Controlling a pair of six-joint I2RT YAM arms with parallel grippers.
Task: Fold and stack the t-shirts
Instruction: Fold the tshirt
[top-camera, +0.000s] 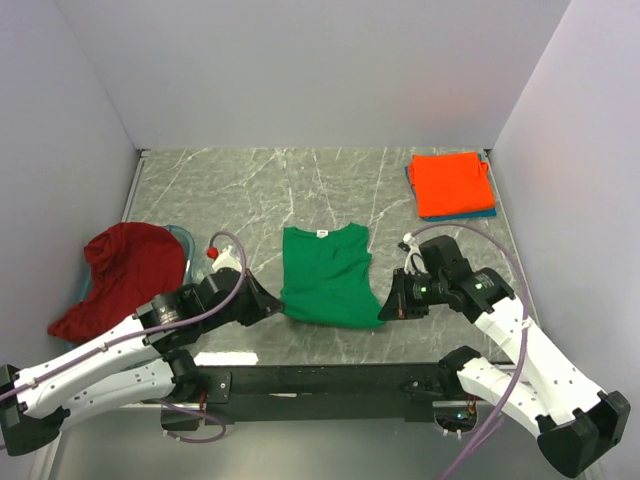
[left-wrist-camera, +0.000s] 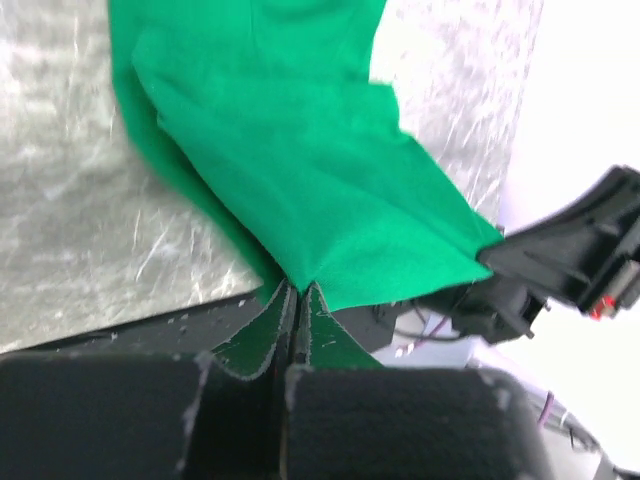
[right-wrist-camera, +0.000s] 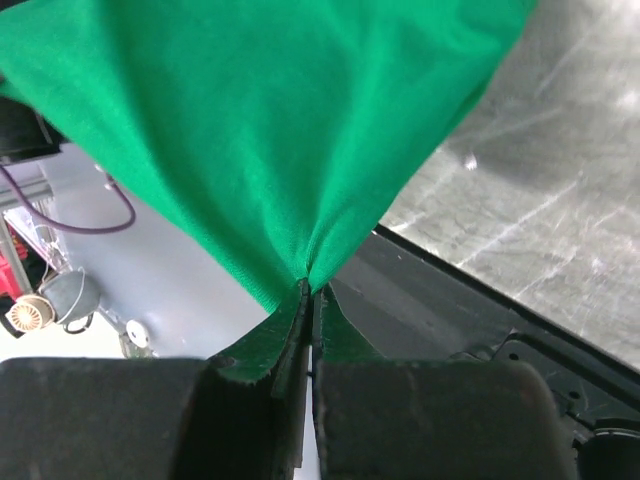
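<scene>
The bright green t-shirt (top-camera: 325, 275) lies mid-table, its sides folded in and its white neck label (top-camera: 322, 233) at the far end. My left gripper (top-camera: 281, 309) is shut on its near left corner, which shows pinched in the left wrist view (left-wrist-camera: 300, 285). My right gripper (top-camera: 382, 312) is shut on its near right corner, pinched in the right wrist view (right-wrist-camera: 310, 283). The near hem is lifted off the table. A folded orange-red t-shirt (top-camera: 451, 183) lies on a teal-blue one (top-camera: 490, 212) at the far right. A dark red t-shirt (top-camera: 122, 275) lies crumpled at the left.
The grey marble table (top-camera: 250, 190) has white walls on three sides. A black bar (top-camera: 320, 378) runs along the near edge. A teal-blue plastic basket peeks out beside the dark red shirt.
</scene>
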